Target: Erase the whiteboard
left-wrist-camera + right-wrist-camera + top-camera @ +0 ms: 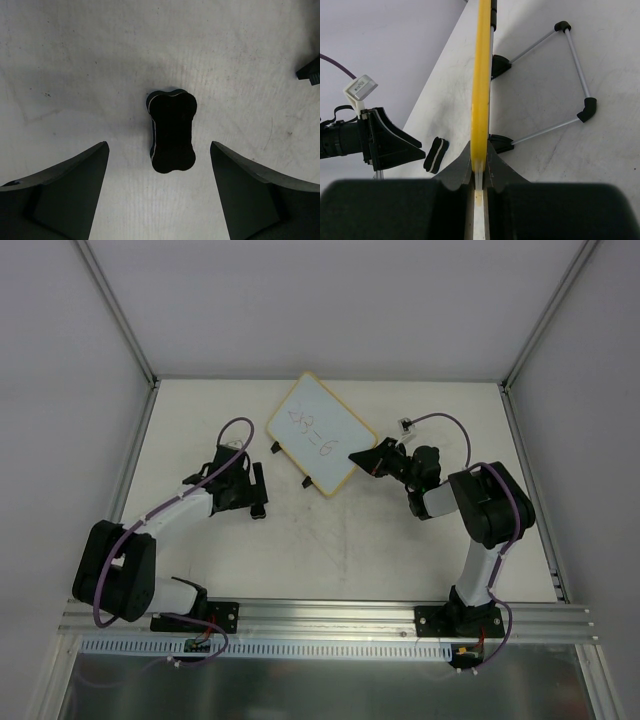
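The whiteboard [320,435] stands tilted at the table's middle back, with a tan-yellow frame, faint handwriting and two black clips [275,448] on its lower left edge. My right gripper [372,457] is shut on its right corner. In the right wrist view the jaws [479,150] pinch the yellow frame [481,75], seen edge-on. A black bone-shaped eraser [171,131] lies flat on the table. My left gripper [158,143] is open above it, one finger to each side and apart from it. The eraser [436,154] and left gripper [385,142] also show in the right wrist view.
A wire stand [570,75] with black feet sticks out behind the board. A black foot [311,72] shows at the left wrist view's right edge. Grey walls and metal posts [120,315] enclose the table [420,560]. An aluminium rail [330,615] runs along the near edge.
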You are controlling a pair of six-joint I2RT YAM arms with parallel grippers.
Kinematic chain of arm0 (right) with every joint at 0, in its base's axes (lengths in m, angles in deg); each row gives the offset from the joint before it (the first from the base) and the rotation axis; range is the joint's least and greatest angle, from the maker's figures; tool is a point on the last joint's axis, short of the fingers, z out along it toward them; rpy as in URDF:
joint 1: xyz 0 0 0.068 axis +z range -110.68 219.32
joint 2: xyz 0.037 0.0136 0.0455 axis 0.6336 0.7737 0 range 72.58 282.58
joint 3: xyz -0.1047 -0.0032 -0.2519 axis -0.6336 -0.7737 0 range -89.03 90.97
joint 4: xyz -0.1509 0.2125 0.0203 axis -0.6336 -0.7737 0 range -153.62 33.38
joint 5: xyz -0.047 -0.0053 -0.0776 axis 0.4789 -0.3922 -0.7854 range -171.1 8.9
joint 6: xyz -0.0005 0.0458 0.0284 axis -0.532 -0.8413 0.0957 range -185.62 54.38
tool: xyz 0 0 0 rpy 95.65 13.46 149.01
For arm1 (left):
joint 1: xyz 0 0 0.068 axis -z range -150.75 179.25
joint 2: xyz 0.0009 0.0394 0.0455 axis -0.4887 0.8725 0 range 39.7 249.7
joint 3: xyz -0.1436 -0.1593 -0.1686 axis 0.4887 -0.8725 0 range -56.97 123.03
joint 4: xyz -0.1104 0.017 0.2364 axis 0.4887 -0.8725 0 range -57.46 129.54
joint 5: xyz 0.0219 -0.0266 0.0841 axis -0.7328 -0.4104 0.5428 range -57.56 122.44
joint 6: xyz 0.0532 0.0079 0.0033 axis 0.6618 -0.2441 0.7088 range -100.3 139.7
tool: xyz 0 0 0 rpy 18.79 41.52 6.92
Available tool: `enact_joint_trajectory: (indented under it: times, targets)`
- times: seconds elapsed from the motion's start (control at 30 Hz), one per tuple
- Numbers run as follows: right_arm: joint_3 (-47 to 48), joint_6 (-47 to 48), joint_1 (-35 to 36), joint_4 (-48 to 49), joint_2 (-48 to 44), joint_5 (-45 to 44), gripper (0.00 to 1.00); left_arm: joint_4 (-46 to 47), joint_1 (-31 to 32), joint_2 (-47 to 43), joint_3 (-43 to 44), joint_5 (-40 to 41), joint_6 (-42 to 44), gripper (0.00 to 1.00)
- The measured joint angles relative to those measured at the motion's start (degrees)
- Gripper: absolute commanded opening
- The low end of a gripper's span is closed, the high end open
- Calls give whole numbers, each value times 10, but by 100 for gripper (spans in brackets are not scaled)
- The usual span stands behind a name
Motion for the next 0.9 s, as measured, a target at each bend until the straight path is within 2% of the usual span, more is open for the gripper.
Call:
enact_joint_trajectory:
  times: [0.37,0.77,0.87,0.9]
  targets:
    - [0,-5,-3,-2,0,1,0,-13,35,66,29,8,1,76]
    - [0,-6,-5,-2,0,7,0,-25,35,92,52,24,2,57]
    - [0,-6,-6,-2,0,7,0,-26,35,99,54,28,2,45]
    - [0,-6,-6,-2,0,7,0,-26,35,100,55,28,2,43]
